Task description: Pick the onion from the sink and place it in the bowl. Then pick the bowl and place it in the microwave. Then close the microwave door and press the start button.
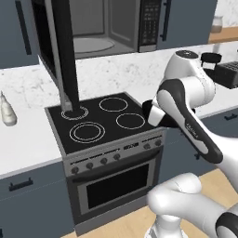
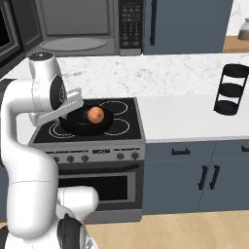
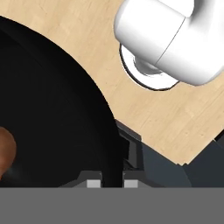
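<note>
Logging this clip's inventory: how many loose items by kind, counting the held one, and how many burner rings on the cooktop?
Bowl, rim pinched in the pincer: 1
Onion, in the bowl: 1
Bottle on the left counter: 1
Black tiered rack on the right counter: 1
Toaster: 1
Burner rings: 4
Total: 9

Matt black bowl (image 2: 90,124), plain white counter (image 2: 185,116)

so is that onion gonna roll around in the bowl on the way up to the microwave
Probably, if tilted: the onion is a smooth round ball lying loose in the bowl. The bowl looks shallow, so its low rim offers little guard. The gripper pinches just one edge, so the bowl may sag.
</note>
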### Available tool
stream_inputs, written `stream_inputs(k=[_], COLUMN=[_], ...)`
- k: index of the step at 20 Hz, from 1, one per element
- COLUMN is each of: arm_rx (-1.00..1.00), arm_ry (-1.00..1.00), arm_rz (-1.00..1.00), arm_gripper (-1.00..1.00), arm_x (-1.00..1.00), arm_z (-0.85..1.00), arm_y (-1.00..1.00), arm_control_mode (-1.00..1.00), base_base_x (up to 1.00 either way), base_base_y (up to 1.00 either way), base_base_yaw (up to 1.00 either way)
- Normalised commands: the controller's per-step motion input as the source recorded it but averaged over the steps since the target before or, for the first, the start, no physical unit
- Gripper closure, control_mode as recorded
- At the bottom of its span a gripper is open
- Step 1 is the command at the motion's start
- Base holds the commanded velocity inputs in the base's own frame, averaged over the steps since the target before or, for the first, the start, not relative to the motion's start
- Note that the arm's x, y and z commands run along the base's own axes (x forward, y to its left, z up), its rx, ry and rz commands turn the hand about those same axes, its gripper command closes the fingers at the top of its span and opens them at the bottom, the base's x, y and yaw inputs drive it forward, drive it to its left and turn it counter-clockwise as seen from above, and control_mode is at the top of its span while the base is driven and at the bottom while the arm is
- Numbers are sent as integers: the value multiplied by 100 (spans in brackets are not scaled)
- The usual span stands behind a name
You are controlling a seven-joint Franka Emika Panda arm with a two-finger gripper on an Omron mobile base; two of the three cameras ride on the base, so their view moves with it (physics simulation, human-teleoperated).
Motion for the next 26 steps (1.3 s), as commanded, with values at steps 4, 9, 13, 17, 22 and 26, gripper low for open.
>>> stream_inputs(k=[4, 9, 13, 17, 22, 26], arm_rx=[0, 0, 0, 0, 0, 0], arm_ry=[0, 0, 0, 0, 0, 0], arm_rz=[0, 0, 0, 0, 0, 0], arm_gripper=[100, 100, 100, 100, 100, 100], arm_x=[0, 0, 0, 0, 0, 0], arm_z=[0, 0, 0, 0, 0, 0], arm_y=[0, 0, 0, 0, 0, 0], arm_control_mode=[100, 100, 100, 100, 100, 100], base_base_x=[55, 37, 10, 31, 30, 0], base_base_y=[33, 9, 7, 13, 0, -3], base_base_yaw=[0, 2, 9, 14, 22, 23])
